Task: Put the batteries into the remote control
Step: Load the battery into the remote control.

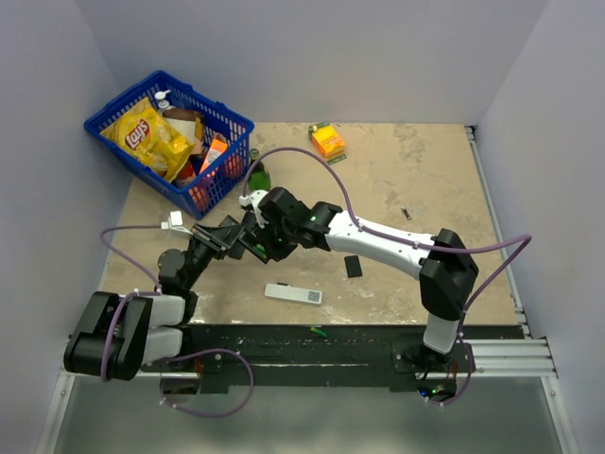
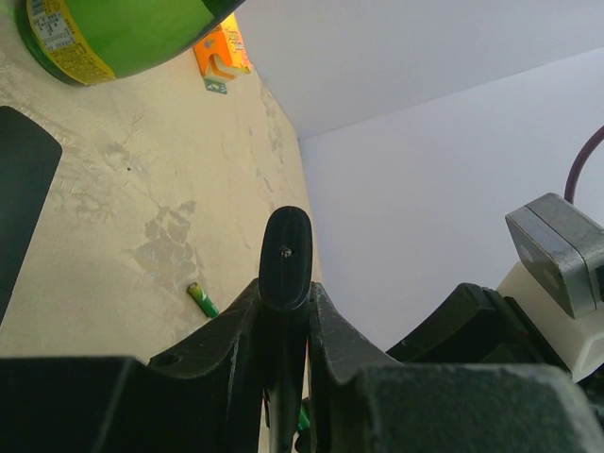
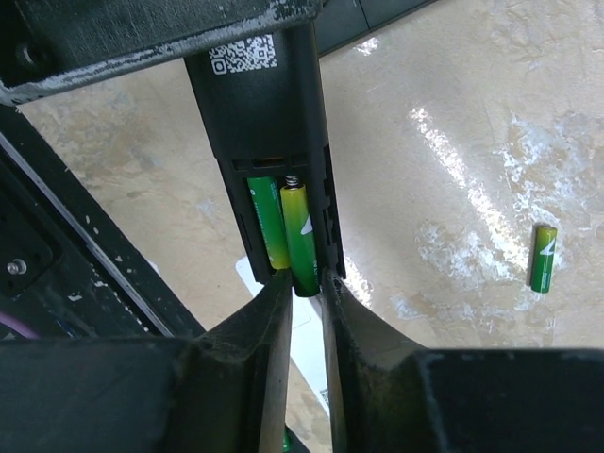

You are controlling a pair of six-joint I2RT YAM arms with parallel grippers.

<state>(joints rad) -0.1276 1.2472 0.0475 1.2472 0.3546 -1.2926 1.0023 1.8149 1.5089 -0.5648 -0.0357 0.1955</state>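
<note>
Left hand [image 2: 285, 297] clamps remote control [image 3: 269, 104]; right hand [image 3: 304, 288], nearly shut, pinches battery [image 3: 304, 231] by its near end, long axis parallel to it.

Basket [image 1: 216, 102] and green bottle [image 1: 258, 177] block the far left; table [image 1: 425, 180] lies open rightward.

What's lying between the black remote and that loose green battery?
Nothing. In the right wrist view, only bare table lies between the remote and the loose battery.
</note>
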